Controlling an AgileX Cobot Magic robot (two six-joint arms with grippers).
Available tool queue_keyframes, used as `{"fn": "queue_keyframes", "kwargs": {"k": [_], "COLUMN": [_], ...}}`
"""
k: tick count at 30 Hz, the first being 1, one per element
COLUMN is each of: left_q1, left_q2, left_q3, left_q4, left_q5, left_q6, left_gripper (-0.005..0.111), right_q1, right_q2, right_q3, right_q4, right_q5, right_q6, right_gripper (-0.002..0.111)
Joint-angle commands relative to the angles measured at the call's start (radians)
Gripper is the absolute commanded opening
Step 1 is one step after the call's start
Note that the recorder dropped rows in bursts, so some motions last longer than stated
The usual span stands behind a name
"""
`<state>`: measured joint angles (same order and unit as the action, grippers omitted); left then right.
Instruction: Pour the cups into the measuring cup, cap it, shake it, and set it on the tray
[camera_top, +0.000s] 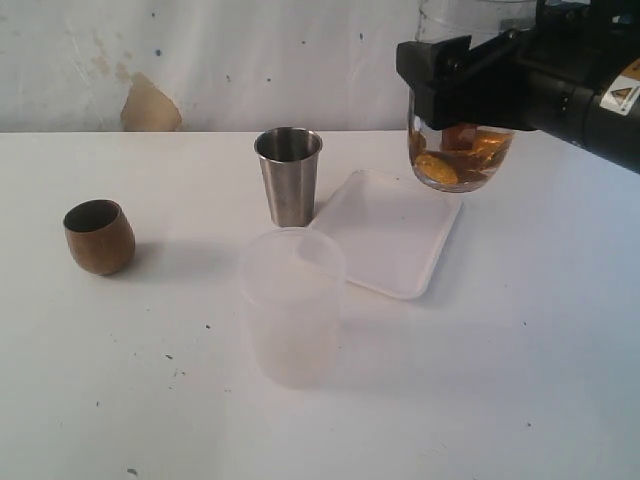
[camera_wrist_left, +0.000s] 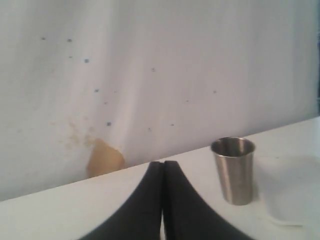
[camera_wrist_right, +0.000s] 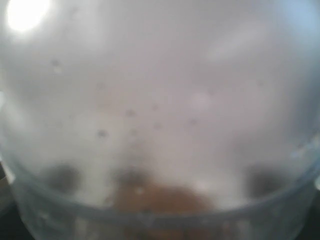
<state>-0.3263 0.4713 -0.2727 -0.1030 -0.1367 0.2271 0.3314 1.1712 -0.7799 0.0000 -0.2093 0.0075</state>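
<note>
Two grippers: the left gripper (camera_wrist_left: 162, 167) has its black fingers pressed together with nothing between them; the right gripper (camera_top: 458, 82) is spread wide around the clear cup (camera_top: 462, 150), clamping its sides.
Clear cup: upright in the right gripper's jaws, its rounded base hanging below them; amber and brown pieces (camera_top: 455, 158) lie at the bottom. Its top runs out of the exterior view. In the right wrist view it is a blur filling the whole picture (camera_wrist_right: 160, 125).
Tray (camera_top: 385, 235): white, below the right gripper and slightly toward the left arm's side; the clear cup's base lines up with its far corner, but they do not touch.
Steel cup (camera_top: 289, 175): upright, just beside the tray, lower than the right gripper; it also stands a little ahead of the left gripper (camera_wrist_left: 233, 170).
Wooden cup (camera_top: 99, 236): well apart from the right gripper, far over on the left arm's side.
Frosted cup (camera_top: 292, 305): upright, nearer the camera than the tray.
Table (camera_top: 520, 380): white, speckled.
</note>
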Motion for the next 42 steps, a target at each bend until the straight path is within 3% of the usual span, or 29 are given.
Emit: {"fn": "queue_keyframes", "kwargs": {"k": [1,7,14,24,30,42], "left_q1": [0.144,0.267,0.344,0.365,0.367,0.386], "left_q2": [-0.130,-0.275,-0.418,-0.471,-0.471,-0.471], "left_q3": [0.054,0.160,0.230,0.273,0.273,0.273], "left_q4": [0.003,0.003,0.006,0.015,0.027,0.029], "left_q5": [0.057,0.055,0.156,0.222,0.367,0.369], "left_q6": [-0.018,-0.131,-0.249,-0.246,-0.191,-0.178], "left_gripper": [0.000,0.000,0.000,0.000,0.000,0.000], "right_q1": [-0.001,-0.001,-0.001,-0.001,-0.001,-0.001], "right_q2": [-0.020,-0.020,-0.020,-0.020,-0.020,-0.020], "right_q3": [-0.015,-0.015,-0.015,-0.015,-0.015,-0.015], "right_q4": [0.000,0.000,0.000,0.000,0.000,0.000], "right_q5": [-0.083,-0.083,-0.083,-0.083,-0.083,-0.083], "right_q6": [-0.007,-0.007,-0.007,-0.007,-0.007,-0.007], "right_gripper": [0.000,0.000,0.000,0.000,0.000,0.000]}}
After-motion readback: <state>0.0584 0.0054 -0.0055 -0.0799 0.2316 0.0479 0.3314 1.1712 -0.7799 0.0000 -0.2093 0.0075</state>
